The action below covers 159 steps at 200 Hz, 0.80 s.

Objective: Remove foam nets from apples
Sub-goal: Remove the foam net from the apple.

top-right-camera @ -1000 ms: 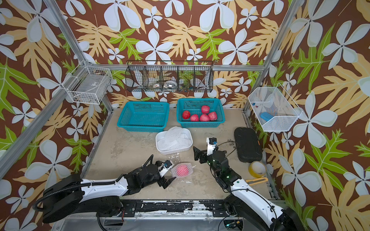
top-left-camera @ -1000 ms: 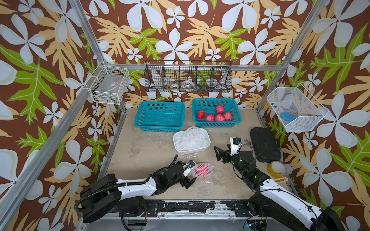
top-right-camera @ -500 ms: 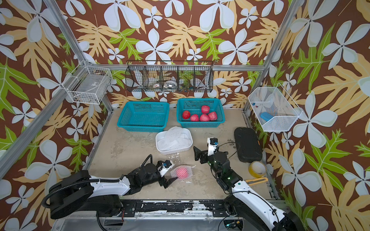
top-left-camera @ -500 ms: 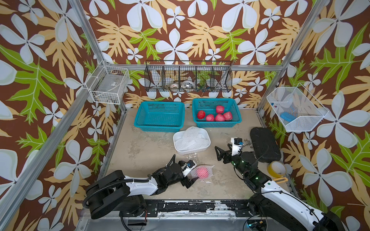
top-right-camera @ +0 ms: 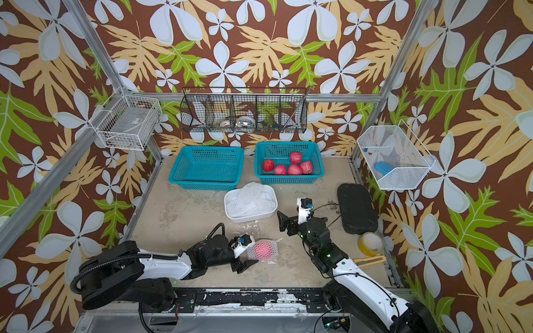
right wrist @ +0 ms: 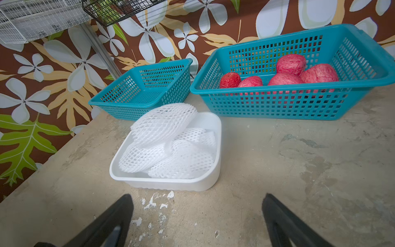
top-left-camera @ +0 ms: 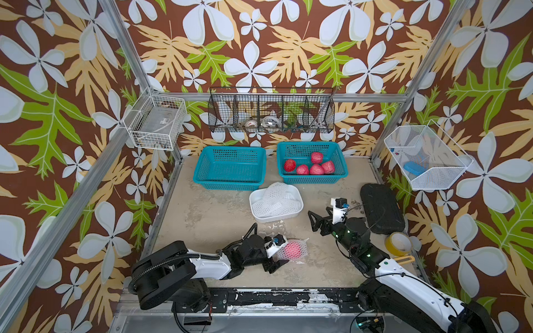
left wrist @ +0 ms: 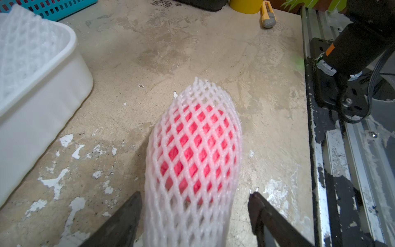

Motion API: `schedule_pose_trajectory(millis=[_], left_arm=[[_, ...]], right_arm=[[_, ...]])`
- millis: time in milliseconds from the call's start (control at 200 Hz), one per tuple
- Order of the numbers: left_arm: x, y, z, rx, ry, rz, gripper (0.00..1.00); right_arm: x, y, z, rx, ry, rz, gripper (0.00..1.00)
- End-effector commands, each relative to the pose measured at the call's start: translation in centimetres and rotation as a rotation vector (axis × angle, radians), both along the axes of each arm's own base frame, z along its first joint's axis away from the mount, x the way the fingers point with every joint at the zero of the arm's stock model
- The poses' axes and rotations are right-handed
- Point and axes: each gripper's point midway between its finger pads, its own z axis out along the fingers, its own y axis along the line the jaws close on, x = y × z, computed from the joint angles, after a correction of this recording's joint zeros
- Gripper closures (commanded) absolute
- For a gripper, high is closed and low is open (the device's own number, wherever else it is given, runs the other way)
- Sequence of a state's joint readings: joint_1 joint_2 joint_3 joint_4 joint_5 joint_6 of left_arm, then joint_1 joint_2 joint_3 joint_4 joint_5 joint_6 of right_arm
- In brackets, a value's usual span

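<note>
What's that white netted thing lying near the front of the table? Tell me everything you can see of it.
It is a foam net, a soft white mesh sleeve with diamond-shaped holes, stretched around a pinkish-red apple that shows through. It lies on its side on the worn beige table, one end tapering to a ragged tip. Its other end reaches between the open jaws of the left gripper, which stand either side without visibly squeezing it.

Counter (top-left-camera: 213,213): beige, stained, paint chipped nr front edge. At back, 2 teal baskets side by side: left basket (top-left-camera: 227,182), right basket (top-left-camera: 313,179). White tray (top-left-camera: 274,216) just in front of them. Apple (top-left-camera: 292,249) in foam net (top-left-camera: 303,252) nr front. Right side: black pad (top-left-camera: 380,212), yellow tape roll (top-left-camera: 399,244), utility knife (top-left-camera: 403,258).
</note>
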<state>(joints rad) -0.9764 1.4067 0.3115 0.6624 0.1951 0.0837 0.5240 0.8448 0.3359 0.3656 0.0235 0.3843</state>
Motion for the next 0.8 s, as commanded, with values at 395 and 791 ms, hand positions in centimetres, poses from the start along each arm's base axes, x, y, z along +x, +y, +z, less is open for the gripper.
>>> schedule_pose_trajectory(millis=[395,791], left_arm=[[-0.6,0.1,-0.4,-0.006,0.048,-0.012,0.4],[-0.3,0.0,-1.0,0.017,0.067,0.009,0.59]], right_arm=[[0.4,0.5,1.3,0.009,-0.035,0.018,0.03],[0.6,0.7,1.7,0.011,-0.041,0.021,0.03]])
